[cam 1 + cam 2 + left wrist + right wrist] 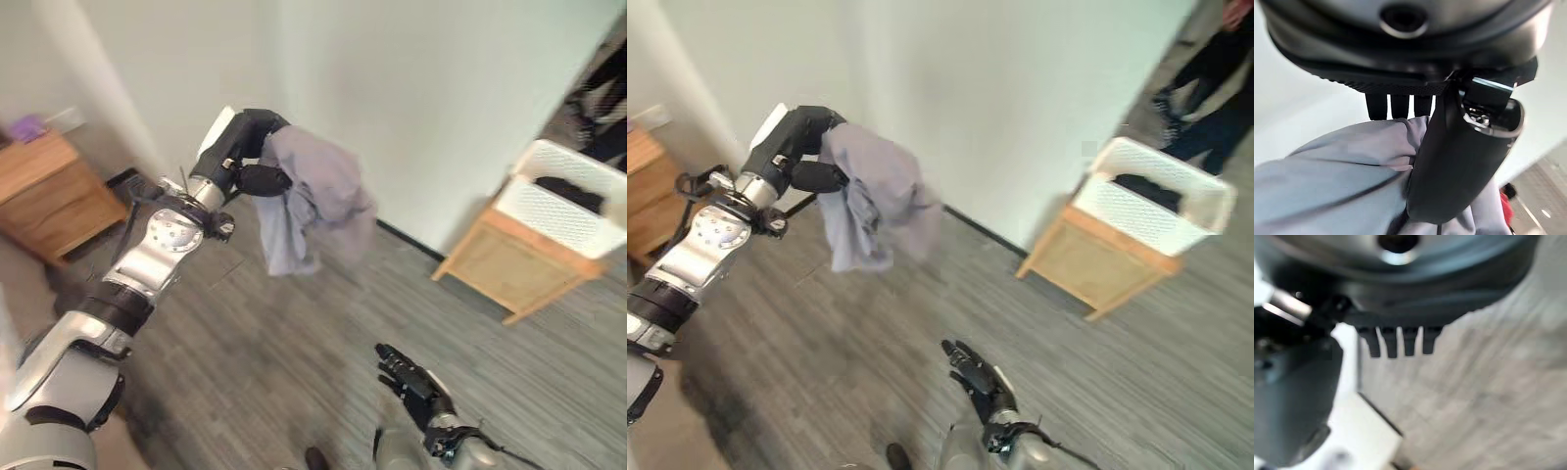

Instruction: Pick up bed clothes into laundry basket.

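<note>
High by the wall, my left robot hand grips the grey garment; I'd carry it right over the laundry basket before releasing, right robot hand idle, uncurled.

Soft, even daylight fills the room, and the white wall reads bright and flat, with no glare on it. Just left of that wall a paler band of light runs diagonally upward. The grey plank floor below the wall sits dimmer, and a dark smudge of shadow pools at its near left. The grey cloth before the wall smears at its hanging edge, blurred by motion. To the wall's right the white laundry basket looks soft too. Up close, the left hand is dark but fairly sharp; the right hand and the floor past it are streaked.
</note>
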